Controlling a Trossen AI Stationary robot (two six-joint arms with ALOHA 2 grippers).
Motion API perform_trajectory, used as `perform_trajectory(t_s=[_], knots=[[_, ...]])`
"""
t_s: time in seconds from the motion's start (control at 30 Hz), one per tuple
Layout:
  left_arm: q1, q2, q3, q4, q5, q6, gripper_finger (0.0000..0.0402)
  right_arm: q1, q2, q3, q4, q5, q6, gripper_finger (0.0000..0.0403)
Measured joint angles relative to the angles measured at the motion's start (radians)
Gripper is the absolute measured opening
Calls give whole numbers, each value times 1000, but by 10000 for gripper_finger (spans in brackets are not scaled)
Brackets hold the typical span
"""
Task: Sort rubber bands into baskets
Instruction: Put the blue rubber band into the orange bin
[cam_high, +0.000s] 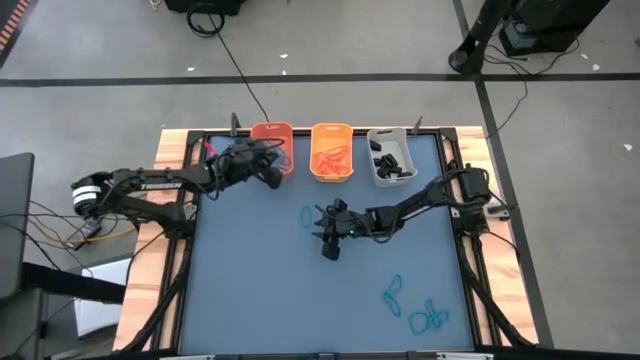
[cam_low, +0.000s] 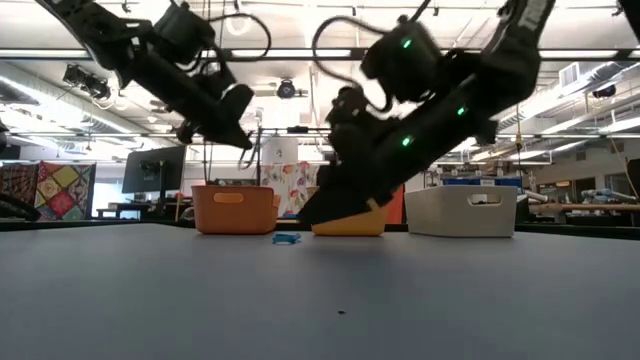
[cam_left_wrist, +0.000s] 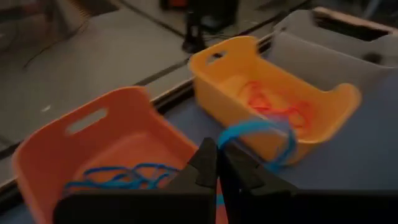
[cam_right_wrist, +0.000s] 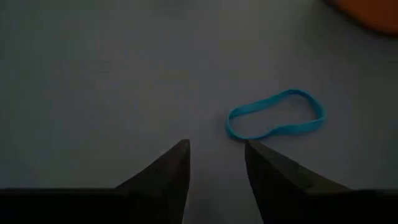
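Note:
Three baskets stand in a row at the table's far edge: orange (cam_high: 271, 133), yellow-orange (cam_high: 332, 130) and grey-white (cam_high: 388, 136). My left gripper (cam_left_wrist: 217, 163) hovers at the orange basket's near right corner (cam_high: 274, 172), shut on a blue rubber band (cam_left_wrist: 264, 129). The orange basket (cam_left_wrist: 93, 143) holds blue bands (cam_left_wrist: 118, 177). Orange bands (cam_left_wrist: 280, 107) lie in the yellow-orange one. My right gripper (cam_right_wrist: 216, 152) is open, low over the table's middle (cam_high: 326, 228). Just beyond its fingertips a blue band (cam_right_wrist: 275, 116) lies flat on the table (cam_high: 307, 214). My left gripper pinches the blue band at one end of its loop (cam_left_wrist: 225, 140) between its two fingertips. The fingers slant down toward the table's far side. The rest of the loop sticks out past the tips, lifted clear of table and baskets.
Black bands (cam_high: 392, 164) lie in the grey-white basket. More blue bands lie at the table's near right (cam_high: 392, 292) (cam_high: 428, 318). A raised frame (cam_high: 462, 215) borders the blue-grey table. The near left part holds nothing.

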Motion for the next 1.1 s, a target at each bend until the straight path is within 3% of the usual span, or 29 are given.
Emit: perform_trajectory(t_s=[0.13, 0.37, 0.5, 0.8, 0.93, 1.1], knots=[[49, 18, 0, -41, -6, -24, 42, -26, 52, 44, -20, -10, -39, 168], [90, 18, -1, -80, -26, -32, 146, -31, 91, 104, -49, 54, -167, 167], [95, 20, 0, -85, -32, -20, 186, -29, 94, 118, -48, 53, -216, 167], [82, 7, 0, -8, 68, -14, 198, -55, 94, 118, -64, -88, -229, 148], [65, -15, 0, 60, 178, -10, 198, -77, 94, 118, -68, -92, -243, 129], [34, -29, 0, 78, 239, -1, 198, -103, 93, 118, -86, -205, -239, 99]])
